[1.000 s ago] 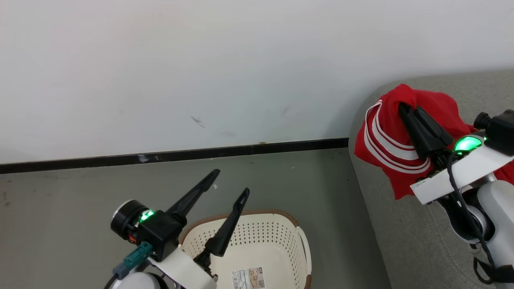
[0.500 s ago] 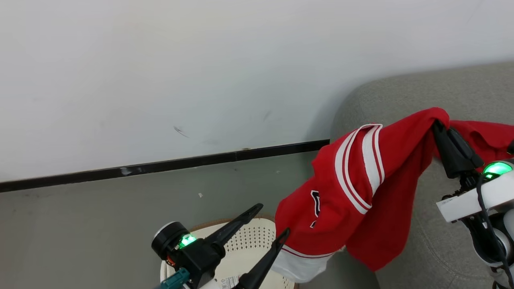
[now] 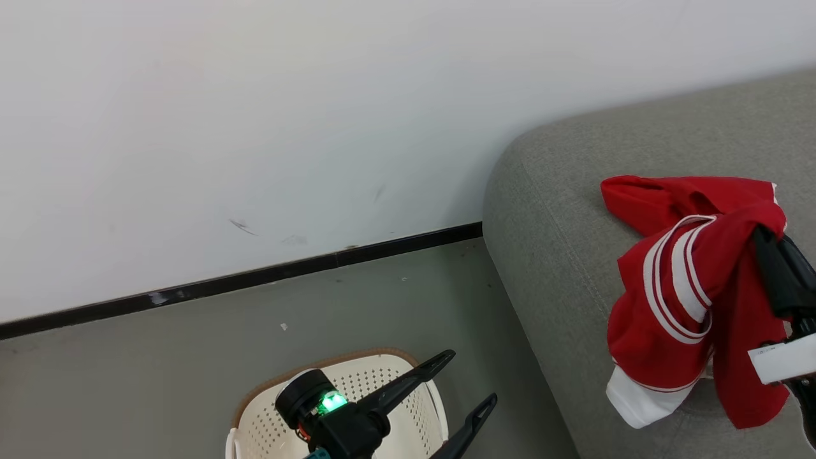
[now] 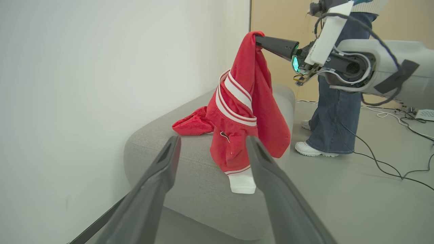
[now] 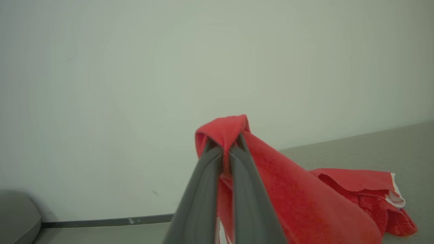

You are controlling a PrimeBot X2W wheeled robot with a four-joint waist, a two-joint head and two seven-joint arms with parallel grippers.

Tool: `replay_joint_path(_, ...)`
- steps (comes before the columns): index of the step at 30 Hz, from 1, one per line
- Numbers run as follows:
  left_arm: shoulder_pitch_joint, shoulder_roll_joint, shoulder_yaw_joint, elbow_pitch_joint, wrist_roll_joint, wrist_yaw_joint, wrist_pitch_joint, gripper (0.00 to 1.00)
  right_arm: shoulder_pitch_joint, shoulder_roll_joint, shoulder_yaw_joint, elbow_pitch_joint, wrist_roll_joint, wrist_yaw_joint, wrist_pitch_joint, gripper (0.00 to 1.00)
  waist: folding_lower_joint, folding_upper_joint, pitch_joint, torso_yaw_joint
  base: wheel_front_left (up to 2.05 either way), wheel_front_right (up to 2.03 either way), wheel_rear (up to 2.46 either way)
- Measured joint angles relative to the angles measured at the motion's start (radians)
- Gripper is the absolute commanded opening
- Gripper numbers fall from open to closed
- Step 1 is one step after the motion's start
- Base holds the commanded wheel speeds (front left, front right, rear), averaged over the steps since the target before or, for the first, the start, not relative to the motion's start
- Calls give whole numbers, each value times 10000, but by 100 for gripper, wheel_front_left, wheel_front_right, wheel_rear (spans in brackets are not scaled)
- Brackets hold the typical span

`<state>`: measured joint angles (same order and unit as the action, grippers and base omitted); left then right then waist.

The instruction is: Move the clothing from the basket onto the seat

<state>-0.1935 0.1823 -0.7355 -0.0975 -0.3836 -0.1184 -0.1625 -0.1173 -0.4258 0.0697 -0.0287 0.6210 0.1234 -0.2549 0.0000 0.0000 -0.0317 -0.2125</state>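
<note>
- Basket, cream perforated plastic with brown woven-look rim [image 3: 258, 430]: on the grey floor [image 3: 127, 382], low in my head view.
- Left claw [image 3: 470, 376]: above the basket's right edge, both dark fingers spread wide, nothing between them.
- Sofa, large, grey woven fabric, rounded corner [image 3: 554, 210]: right of the basket, against the white wall [image 3: 255, 127].
- Red cloth with a white edge [image 3: 676, 194]: crumpled on the sofa's seat.
- Striped red garment, white bands and trim [image 3: 663, 299]: hanging over the seat from my right claw [image 3: 762, 233]; whether its white hem touches the fabric, I cannot tell.
- Right claw: fingers pinched tight on a fold at the top of the striped red garment.
- Person, blue jeans and white shoes [image 4: 334, 101]: standing beyond the sofa, in my left wrist view.
</note>
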Motion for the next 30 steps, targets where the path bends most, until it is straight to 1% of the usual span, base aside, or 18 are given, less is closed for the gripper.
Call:
replay_joint_path(5,0,-44,-71,10,-6,0,-63,100,378,29,-500,111,-17,0,-2,0,0,0,14,-347,0,0,0)
replay_joint_path(9,0,-42,-102,27,56,0,-67,100,431,84,-462,428,249,0,0,0,0,0,100,-569,0,0,0)
replay_joint_path(12,0,-36,-107,27,81,0,-58,100,170,119,-435,522,535,0,196,0,0,0,249,-670,0,0,0)
replay_joint_path(15,-1,52,-98,10,174,4,10,100,-533,107,-583,677,755,0,556,0,0,0,445,-734,0,0,0)
replay_joint_path(18,-32,136,-42,-73,272,19,134,100,-1599,-115,-955,744,823,0,941,0,0,0,670,-764,0,0,0)
replay_joint_path(19,-32,136,-42,-73,272,19,134,100,-1599,-115,-955,744,823,0,941,0,0,0,670,-764,0,0,0)
replay_joint_path(21,-94,173,4,-169,368,63,215,100,-2444,-307,-1354,844,861,0,1195,0,0,0,833,-772,0,0,0)
replay_joint_path(25,-333,115,92,-449,598,203,295,100,-4041,-623,-2140,1342,986,0,1622,0,0,0,1184,-767,0,0,0)
replay_joint_path(30,-707,15,125,-813,780,368,385,100,-5638,-1039,-2784,2165,920,0,2036,0,0,0,1679,-724,0,0,0)
